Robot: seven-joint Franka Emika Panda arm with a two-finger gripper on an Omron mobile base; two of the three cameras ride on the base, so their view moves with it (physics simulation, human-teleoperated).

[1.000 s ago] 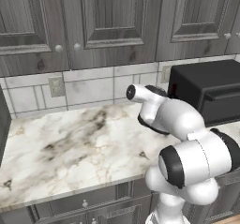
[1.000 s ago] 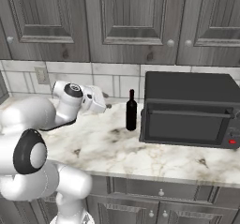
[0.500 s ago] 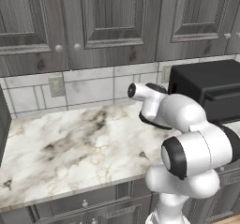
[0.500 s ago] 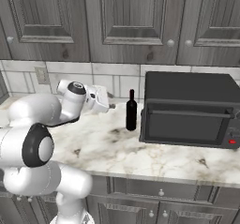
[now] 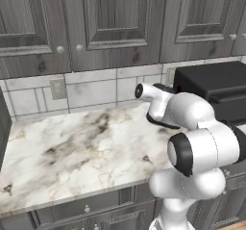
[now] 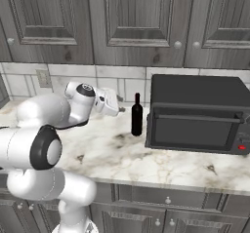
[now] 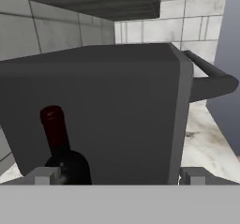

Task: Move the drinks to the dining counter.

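Right now the gripper (image 6: 118, 108) hangs just left of the wine bottle (image 6: 137, 115), which stands upright on the marble tabletop (image 6: 161, 161) beside the left wall of the black toaster oven (image 6: 197, 114); the jaws stand wide apart, with the bottle (image 7: 63, 153) off toward the left fingertip (image 7: 45, 175) rather than centred. As I judge it, closing from this offset could clip the slim bottle and tip it, or pinch it against the oven wall, since it sits so near. No brand, label or lettering can be read on bottle or oven.
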